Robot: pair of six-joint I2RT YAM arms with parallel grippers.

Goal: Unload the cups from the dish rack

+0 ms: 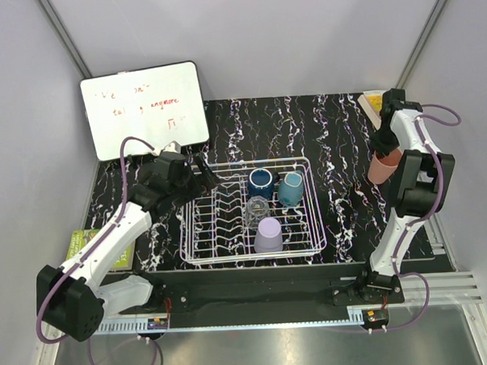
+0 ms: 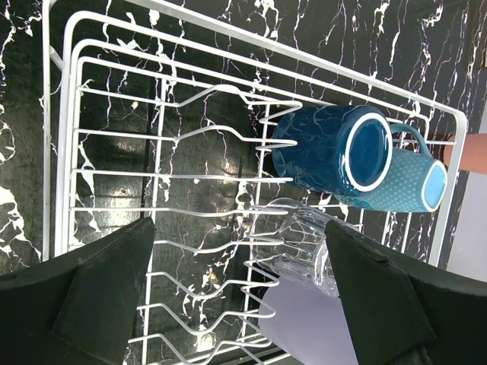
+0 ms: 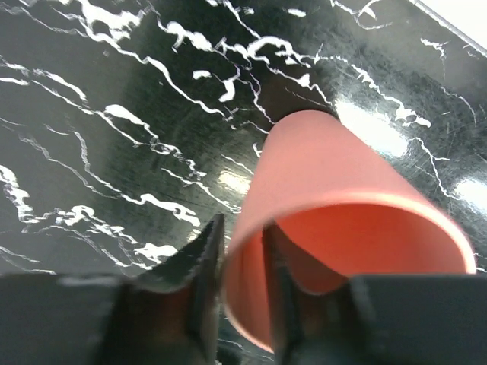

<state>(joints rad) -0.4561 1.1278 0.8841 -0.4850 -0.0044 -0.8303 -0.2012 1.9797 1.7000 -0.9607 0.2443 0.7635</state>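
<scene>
The white wire dish rack (image 1: 199, 233) stands mid-table. In it are a dark blue cup (image 1: 260, 182), a teal cup (image 1: 291, 188), a clear glass (image 1: 258, 208) and a lavender cup (image 1: 269, 234). My left gripper (image 1: 203, 180) is open and empty over the rack's left back part. The left wrist view shows its gripper (image 2: 240, 304) above the tines (image 2: 152, 137), with the dark blue cup (image 2: 335, 148), teal cup (image 2: 415, 182), glass (image 2: 300, 247) and lavender cup (image 2: 312, 331) ahead. My right gripper (image 3: 240, 262) is shut on the rim of the salmon cup (image 3: 335, 175), standing on the table at the far right (image 1: 384, 167).
A whiteboard (image 1: 143, 110) leans at the back left. A green pad (image 1: 88, 242) lies at the left edge by the left arm. A yellow object (image 1: 372, 102) sits at the back right corner. Walls close in on both sides.
</scene>
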